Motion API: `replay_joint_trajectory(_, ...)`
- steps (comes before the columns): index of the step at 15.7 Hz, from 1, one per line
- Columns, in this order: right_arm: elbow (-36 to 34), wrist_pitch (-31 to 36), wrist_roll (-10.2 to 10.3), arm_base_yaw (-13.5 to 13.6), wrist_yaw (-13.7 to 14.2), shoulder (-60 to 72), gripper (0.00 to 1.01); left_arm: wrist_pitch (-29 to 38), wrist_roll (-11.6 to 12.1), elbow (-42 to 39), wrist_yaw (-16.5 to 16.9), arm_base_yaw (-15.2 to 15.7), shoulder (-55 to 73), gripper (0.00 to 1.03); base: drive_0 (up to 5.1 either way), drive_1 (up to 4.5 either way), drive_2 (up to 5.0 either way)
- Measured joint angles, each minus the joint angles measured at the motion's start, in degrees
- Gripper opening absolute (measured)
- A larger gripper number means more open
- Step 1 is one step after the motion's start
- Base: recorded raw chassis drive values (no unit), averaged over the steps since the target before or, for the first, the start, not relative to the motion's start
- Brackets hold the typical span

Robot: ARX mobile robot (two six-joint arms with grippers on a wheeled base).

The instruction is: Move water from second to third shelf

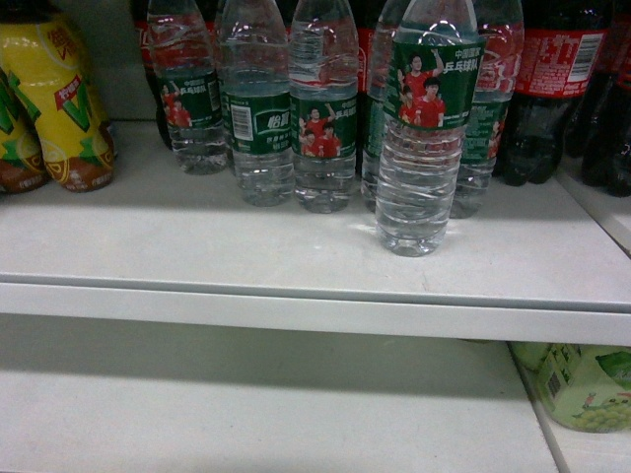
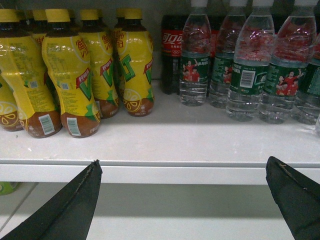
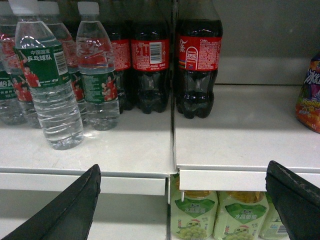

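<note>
- The water (image 1: 424,128) — a clear ribbed bottle with a dark green wrap label showing red-shirted players — is standing upright on the upper white shelf (image 1: 197,246), forward of the row of matching water bottles (image 1: 254,108) and nearer the shelf's front edge than any of them.
- In the right wrist view the same bottle (image 3: 49,85) is standing at the left, with cola bottles (image 3: 197,60) well to its right and a gap around it on the front side.
- The right claw (image 3: 182,200) is hovering in front of the shelf edge, below the bottle's level, with its two dark fingers (image 3: 70,210) spread wide and nothing between them.
- The left claw (image 2: 190,200) is likewise standing wide open and empty, facing the yellow drink bottles (image 2: 75,75) and the left end of the water row.
- The bottle is looking full, so it is likely moderately heavy for its size; the thin ribbed wall will probably be giving under a hard squeeze, and the smooth label could be slipping.
- The best hold is probably the ribbed body just below the label, where the grooves are giving the fingers purchase — low enough to be keeping the bottle from tipping.
- The lower shelf (image 1: 246,414), seemingly the destination, is showing bare white space beside green drink packs (image 1: 582,389) at the right.
</note>
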State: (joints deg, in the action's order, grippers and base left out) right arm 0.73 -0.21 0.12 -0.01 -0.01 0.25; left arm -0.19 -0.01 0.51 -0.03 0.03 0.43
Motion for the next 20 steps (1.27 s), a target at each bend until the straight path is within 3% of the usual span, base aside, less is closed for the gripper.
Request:
replay_joint_trajectory(19, 0.0, -0.5, 0.1, -0.1, -0.4, 0.1, 0.98, 0.0, 0.0, 0.0, 0.0, 0.0, 0.0, 0.98, 0.0, 0.0, 0.0)
replay_joint_trajectory(20, 2.3, -6.8, 6.4, -3.4, -7.9, 4.0, 0.98, 0.0, 0.0, 0.0, 0.0, 0.0, 0.0, 0.98, 0.0, 0.0, 0.0)
